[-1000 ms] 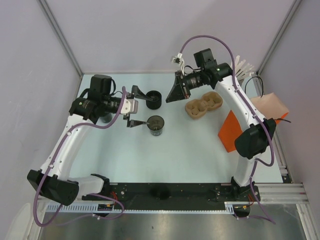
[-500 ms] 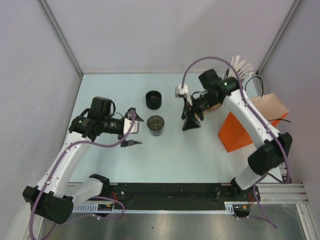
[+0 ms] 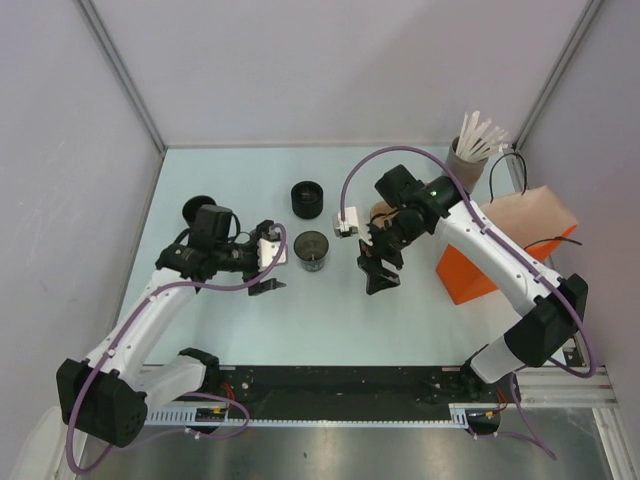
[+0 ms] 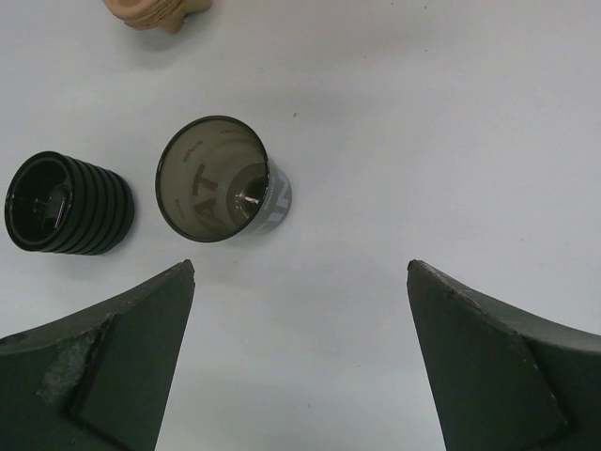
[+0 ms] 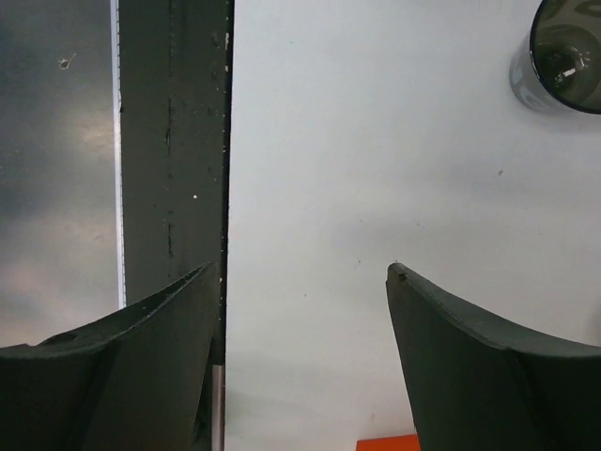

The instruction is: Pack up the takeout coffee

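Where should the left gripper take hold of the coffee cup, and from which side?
Probably the side wall of the coffee cup, below the rim, coming level from its left. It stands upright and open, without handle, and the open left gripper points roughly at it. One finger must pass between it and the ribbed cup.

Bright, even overhead light with soft, faint shadows; wrist views blur at the near edges.

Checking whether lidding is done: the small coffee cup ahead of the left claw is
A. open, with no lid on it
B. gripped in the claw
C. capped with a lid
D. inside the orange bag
A: the coffee cup shows its greyish inside, uncapped, apart from the open left claw.
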You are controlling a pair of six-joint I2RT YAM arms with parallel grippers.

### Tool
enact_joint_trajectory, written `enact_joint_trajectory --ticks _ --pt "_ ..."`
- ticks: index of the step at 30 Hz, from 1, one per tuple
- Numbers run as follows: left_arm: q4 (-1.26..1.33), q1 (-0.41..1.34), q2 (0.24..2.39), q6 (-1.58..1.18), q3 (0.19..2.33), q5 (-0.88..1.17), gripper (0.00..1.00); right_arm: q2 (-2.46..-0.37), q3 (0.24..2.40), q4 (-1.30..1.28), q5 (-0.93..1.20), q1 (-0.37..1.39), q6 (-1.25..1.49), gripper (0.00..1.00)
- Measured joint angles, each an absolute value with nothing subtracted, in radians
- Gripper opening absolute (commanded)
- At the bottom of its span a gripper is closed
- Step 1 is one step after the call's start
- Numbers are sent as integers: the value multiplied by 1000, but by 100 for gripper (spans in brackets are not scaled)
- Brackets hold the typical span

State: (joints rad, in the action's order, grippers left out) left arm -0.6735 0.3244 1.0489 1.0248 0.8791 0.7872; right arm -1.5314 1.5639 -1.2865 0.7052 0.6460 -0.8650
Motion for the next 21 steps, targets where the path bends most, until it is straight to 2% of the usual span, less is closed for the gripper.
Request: enact_joint_trajectory --ticks 13,21 --pt "-622 299 1015 898 888 748 100 -1525 1552 -1194 702 601 -821 87" --pt "-613 285 1005 831 943 748 100 -1457 1552 -1160 696 571 -801 89"
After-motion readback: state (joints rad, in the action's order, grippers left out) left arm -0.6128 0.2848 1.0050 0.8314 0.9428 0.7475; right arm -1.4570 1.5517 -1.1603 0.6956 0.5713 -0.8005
